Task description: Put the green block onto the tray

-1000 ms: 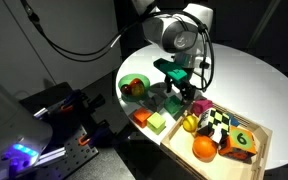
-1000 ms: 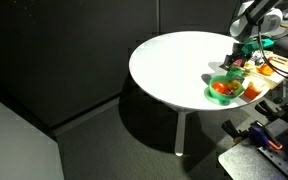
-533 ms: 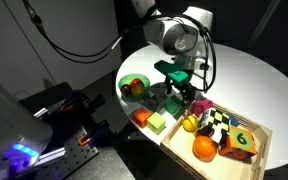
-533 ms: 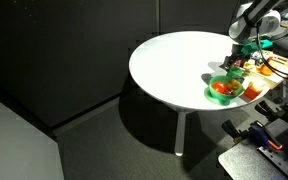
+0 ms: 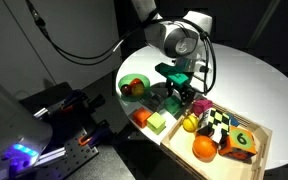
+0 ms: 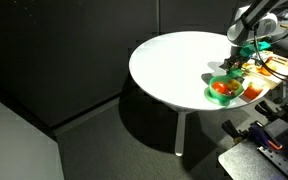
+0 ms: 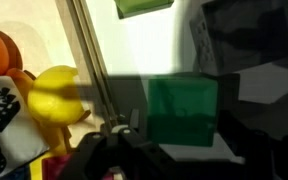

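Standing by the round white desk (image 6: 169, 62), I see the tool (image 5: 188, 96) hanging low over the clutter next to the tray (image 5: 259, 150). In the wrist view the green block (image 7: 181, 112) fills the middle of the picture, on the desk side of the wooden rim and just beside it. Dark shapes crowd around it, and the jaws are still spread, not pressed onto it, and it has not left the desk.

The block looks like a plain solid cube: light, stiff and not fragile, though its smooth faces may be a little slippery. I would pinch it squarely across two opposite flat sides, near mid-height.

The desk is smooth and bare white, crowded here by a lime cube (image 5: 156, 122) and a green bowl (image 5: 134, 86). The room around is dark.
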